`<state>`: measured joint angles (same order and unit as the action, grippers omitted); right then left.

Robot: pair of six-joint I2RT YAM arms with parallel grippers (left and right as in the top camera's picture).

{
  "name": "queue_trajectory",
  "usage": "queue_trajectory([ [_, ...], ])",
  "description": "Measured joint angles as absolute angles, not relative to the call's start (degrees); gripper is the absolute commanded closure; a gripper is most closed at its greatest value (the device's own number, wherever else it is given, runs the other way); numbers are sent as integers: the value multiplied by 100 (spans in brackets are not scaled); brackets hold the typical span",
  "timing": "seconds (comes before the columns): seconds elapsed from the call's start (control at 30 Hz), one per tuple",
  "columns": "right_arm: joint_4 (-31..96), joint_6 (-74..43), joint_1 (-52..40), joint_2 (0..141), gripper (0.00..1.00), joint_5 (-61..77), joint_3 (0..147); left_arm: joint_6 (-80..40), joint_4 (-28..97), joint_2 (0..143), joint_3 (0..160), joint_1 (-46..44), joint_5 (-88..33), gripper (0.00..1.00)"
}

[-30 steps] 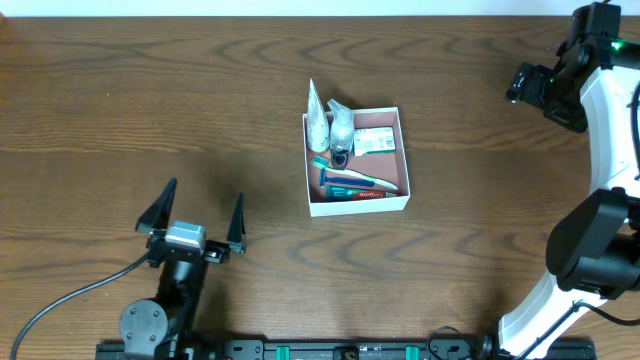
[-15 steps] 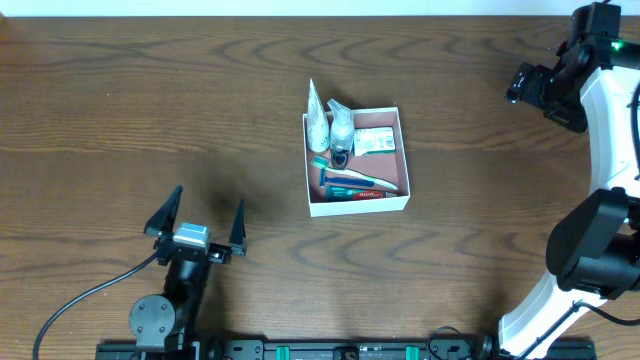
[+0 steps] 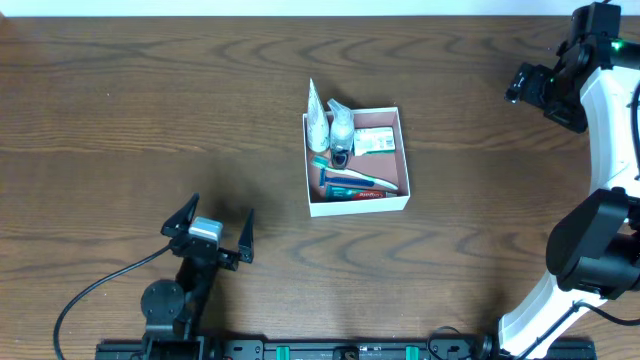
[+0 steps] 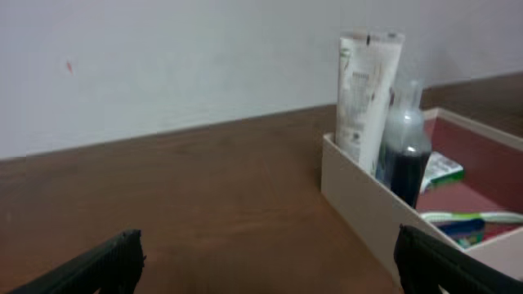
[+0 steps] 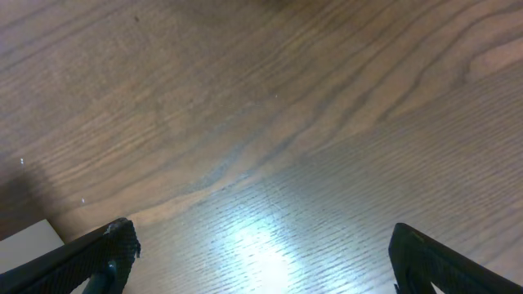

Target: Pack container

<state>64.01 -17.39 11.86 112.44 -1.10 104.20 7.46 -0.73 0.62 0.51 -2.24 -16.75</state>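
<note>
Dark wood-grain table [image 3: 120,100], plain pale wall [image 4: 163,57] behind; bright glare [image 5: 253,237] on the tabletop

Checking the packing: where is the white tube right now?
Overhead view: the white tube stands in the far-left corner of the container, beside the small bottle, near the table's middle.

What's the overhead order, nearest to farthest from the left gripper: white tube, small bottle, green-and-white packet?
1. White tube, container's far-left corner.
2. Small bottle, just right of the tube.
3. Green-and-white packet, far-right part.
</note>
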Motion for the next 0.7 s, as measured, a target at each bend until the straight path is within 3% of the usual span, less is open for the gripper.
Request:
queue_trajectory([
  [0.7, 6407, -1739, 1186, 11244, 1, -110, 10420, 733, 21, 58, 108, -224, -1675, 2],
])
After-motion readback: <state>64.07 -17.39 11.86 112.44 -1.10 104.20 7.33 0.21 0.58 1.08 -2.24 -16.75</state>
